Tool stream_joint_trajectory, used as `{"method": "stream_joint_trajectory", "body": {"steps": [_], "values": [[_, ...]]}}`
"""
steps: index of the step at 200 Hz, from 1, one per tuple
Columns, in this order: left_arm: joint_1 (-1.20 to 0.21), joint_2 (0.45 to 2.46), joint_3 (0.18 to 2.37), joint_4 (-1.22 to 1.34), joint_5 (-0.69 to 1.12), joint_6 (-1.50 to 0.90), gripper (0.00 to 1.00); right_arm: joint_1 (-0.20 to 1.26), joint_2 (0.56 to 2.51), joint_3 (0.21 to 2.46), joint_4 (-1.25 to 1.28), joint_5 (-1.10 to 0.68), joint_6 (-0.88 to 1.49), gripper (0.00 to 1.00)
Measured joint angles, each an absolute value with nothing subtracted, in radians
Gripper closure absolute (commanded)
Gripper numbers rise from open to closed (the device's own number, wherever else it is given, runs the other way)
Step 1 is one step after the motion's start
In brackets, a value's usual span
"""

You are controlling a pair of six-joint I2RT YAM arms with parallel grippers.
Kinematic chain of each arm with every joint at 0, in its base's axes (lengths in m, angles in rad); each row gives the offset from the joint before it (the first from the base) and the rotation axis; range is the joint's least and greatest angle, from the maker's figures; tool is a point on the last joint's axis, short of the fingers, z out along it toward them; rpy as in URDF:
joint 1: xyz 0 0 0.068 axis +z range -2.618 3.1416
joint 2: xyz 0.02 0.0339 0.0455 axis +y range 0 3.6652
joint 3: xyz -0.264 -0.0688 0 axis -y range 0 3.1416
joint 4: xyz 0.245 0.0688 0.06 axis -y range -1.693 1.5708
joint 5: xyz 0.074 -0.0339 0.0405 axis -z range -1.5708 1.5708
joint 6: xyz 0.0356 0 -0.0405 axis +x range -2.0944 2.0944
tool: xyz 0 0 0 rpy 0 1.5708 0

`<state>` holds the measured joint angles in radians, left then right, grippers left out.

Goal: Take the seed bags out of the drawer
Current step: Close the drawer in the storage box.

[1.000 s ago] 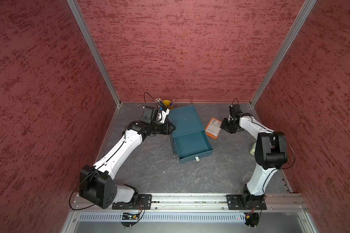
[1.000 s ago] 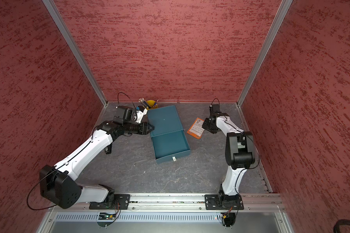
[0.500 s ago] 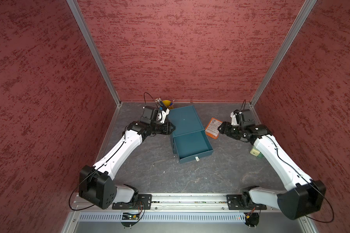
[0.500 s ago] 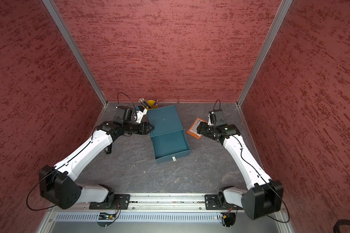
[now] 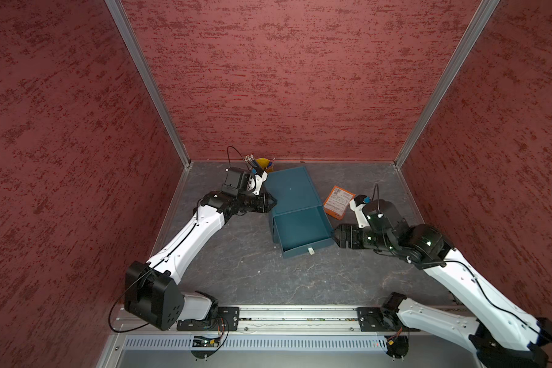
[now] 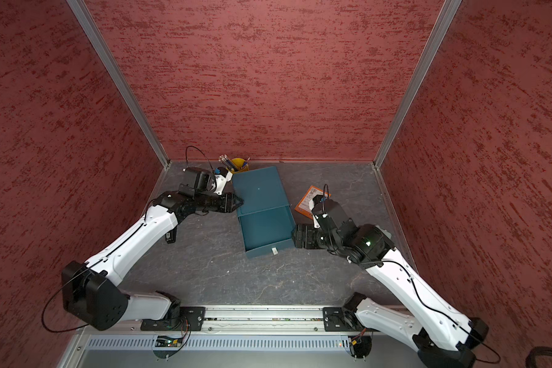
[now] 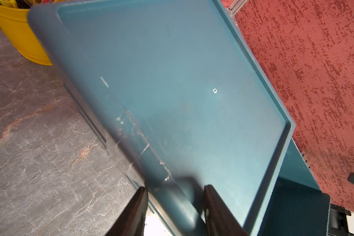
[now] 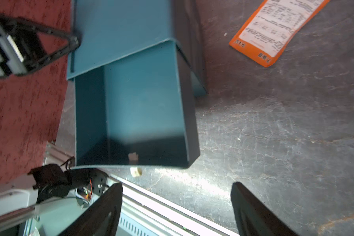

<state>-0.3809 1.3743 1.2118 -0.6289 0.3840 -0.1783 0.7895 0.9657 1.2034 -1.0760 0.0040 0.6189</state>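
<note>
Your right gripper [image 5: 333, 237] has swung back from the bag [image 5: 338, 207] toward the front. It now is raised, just beside the right front corner of the drawer [image 5: 303, 251]. The top views do not show whether it touches the drawer wall. Its jaws have spread and stand wide apart with nothing between them.

Your left gripper [image 5: 270, 204] has not moved. It still pinches the left edge of the box [image 5: 290, 188], near the mouth where the drawer slides out.

The orange bag, with its white printed panel, lies flat on the table [image 5: 236, 270]. It is outside the drawer, to the right of the box and apart from it. Your right wrist hangs just in front of the bag, and in a top view it covers the bag's near corner.

The drawer is pulled out toward the front rail [image 5: 284, 315], its teal floor in view. A small pale knob [image 5: 310, 251] sits on its front face.

Bare grey table runs from the drawer front to the rail, and a strip of it lies between the bag and the right wall. A yellow cup [image 5: 262, 163] of pencils stands against the back wall, just beside the box's back left corner and close to your left wrist.
</note>
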Motion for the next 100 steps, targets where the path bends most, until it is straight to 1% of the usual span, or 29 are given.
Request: {"method": "stream_joint_trajectory", "body": {"steps": [49,75,100], "values": [[-0.382,1.374,1.213,-0.630,0.382,-0.178,0.53,1.078,0.975,1.129,-1.011,0.141,0.688,0.14],[-0.382,1.374,1.214,-0.632,0.381,-0.178,0.53,1.196,0.994,1.046,-0.943,0.231,0.743,0.19],[-0.382,1.373,1.214,-0.633,0.380,-0.178,0.53,1.280,1.004,0.970,-0.871,0.328,0.791,0.27]]}}
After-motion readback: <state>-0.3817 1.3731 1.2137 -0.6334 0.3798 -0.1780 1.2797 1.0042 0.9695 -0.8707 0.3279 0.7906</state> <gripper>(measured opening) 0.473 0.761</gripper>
